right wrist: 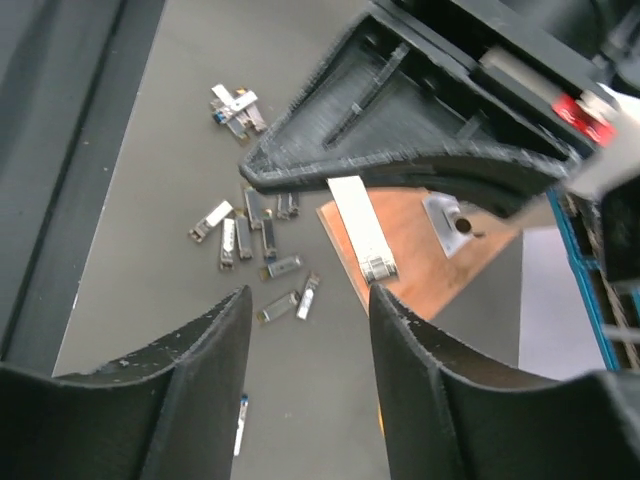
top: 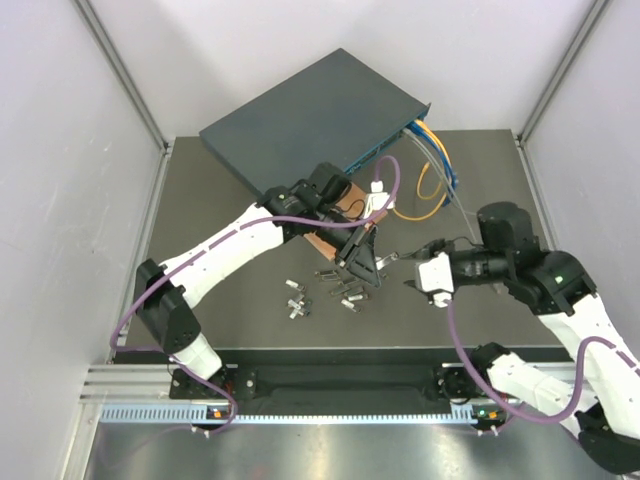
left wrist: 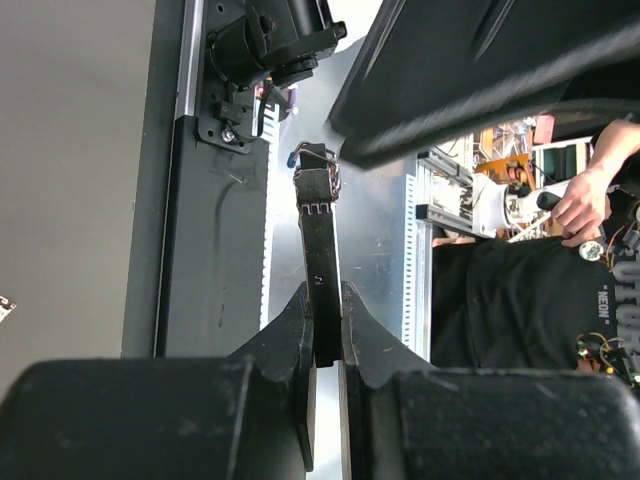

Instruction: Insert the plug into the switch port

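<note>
I'm pinching the plug (right wrist: 362, 228) by its end in the left gripper (left wrist: 325, 300), with the right gripper (right wrist: 308, 295) gaping, so a nudge is probably risking twisting it loose.

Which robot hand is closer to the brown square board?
Left. The left gripper, holding a plug, hangs at the brown board's edge. The right gripper, open, is farther off to the right, beyond the left gripper.
</note>
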